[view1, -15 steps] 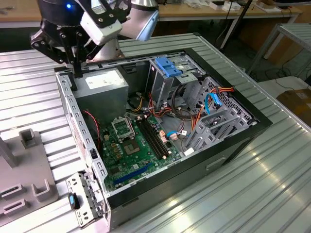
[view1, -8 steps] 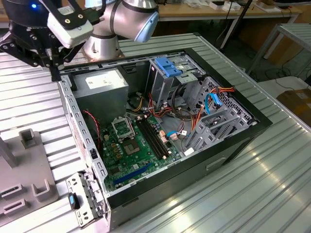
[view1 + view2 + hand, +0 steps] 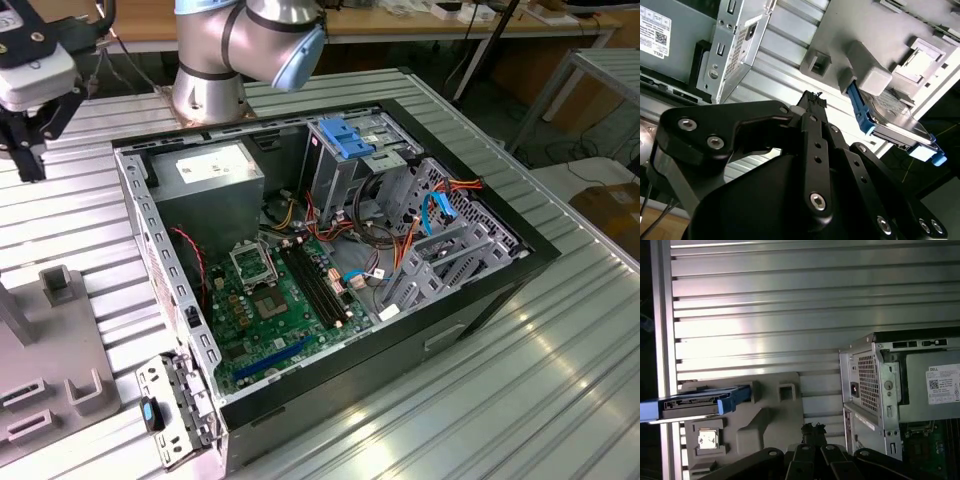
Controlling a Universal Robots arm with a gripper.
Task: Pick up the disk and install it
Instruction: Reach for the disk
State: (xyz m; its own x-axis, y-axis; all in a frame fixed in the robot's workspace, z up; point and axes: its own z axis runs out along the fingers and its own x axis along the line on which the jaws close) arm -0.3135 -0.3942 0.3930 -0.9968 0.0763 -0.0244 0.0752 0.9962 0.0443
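Aluminium, ribbed in long parallel grooves, forms the table (image 3: 560, 330) that carries everything below the pincer (image 3: 32, 150). On it lies an open black computer case (image 3: 440, 340), a large box lying on its side, just to the exterior view's right of the pincer and lower than it. Inside the case a grey sheet-metal power supply (image 3: 205, 175) fills the corner nearest the pincer. A green motherboard (image 3: 260, 310) covers the floor further from it. A perforated metal drive cage (image 3: 440, 230), with a light-blue plastic flap (image 3: 345, 135) and orange and red wiring around it, takes up the far side.

Beneath the pincer and away from the case, a flat grey moulded fixture (image 3: 60, 350) with raised blocks and square sockets rests on the table. The disk (image 3: 895, 120) sits in this fixture against one rounded block, a flat silvery-dark slab edged with bright blue plastic rails. In the first wrist view the disk (image 3: 690, 402) is seen edge-on, apart from the fingertips and untouched, on the opposite side of them from the case corner.

In both wrist views the pincer (image 3: 812, 100) (image 3: 812, 429), black and jointed with bolted links, has its tips drawn narrowly together with nothing between them.
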